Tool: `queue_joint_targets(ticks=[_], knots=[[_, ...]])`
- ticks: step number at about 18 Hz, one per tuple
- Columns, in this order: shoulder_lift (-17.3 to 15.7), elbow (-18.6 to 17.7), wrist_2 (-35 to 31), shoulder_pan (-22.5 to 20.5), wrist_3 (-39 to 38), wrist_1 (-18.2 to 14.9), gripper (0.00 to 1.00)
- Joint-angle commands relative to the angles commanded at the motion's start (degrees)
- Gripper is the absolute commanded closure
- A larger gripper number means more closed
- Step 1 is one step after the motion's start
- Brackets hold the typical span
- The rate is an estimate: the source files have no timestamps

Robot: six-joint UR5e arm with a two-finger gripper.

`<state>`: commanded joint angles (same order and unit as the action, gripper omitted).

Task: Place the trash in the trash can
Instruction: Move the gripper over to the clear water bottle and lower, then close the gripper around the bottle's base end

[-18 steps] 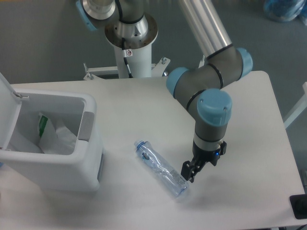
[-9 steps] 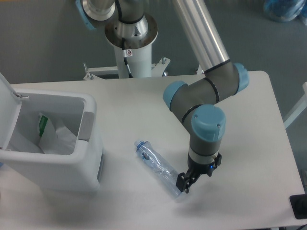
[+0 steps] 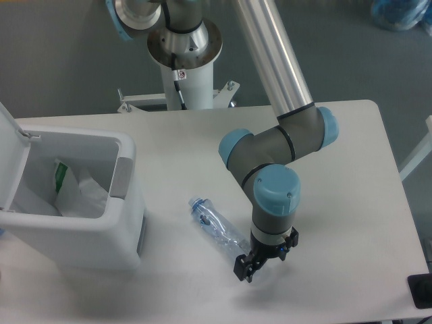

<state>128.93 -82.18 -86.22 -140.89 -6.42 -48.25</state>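
I had the gripper pointing down at the table, its black fingers low over the near end of the clear plastic bottle; from this angle the wrist hid the gap between the fingers, so I could not tell whether they were apart, closed, or on the bottle. Directly above the tool sat the blue-capped wrist joint, and above that the grey forearm folded back on itself through a second blue-capped joint before the long silver link rose up and away toward the top of the frame. The bottle lay on its side, crushed, running from under the fingertips up and to the left, with its blue cap at the far end from the tool. Farther left of the tool, well apart from the bottle, stood the trash can, lid tipped open at its left edge, grey latch panel facing the tool, with white and green rubbish inside. Behind the arm, beyond the table's far edge, was the white pedestal of the base.
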Motion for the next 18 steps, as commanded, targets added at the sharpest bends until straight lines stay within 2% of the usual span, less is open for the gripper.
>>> queue_joint_targets(ticks=[15, 18], knots=[[0.8, -0.5, -0.4, 1.0, 0.0, 0.1, 0.0], [1.0, -0.8, -0.5, 1.1, 0.0, 0.2, 0.04]])
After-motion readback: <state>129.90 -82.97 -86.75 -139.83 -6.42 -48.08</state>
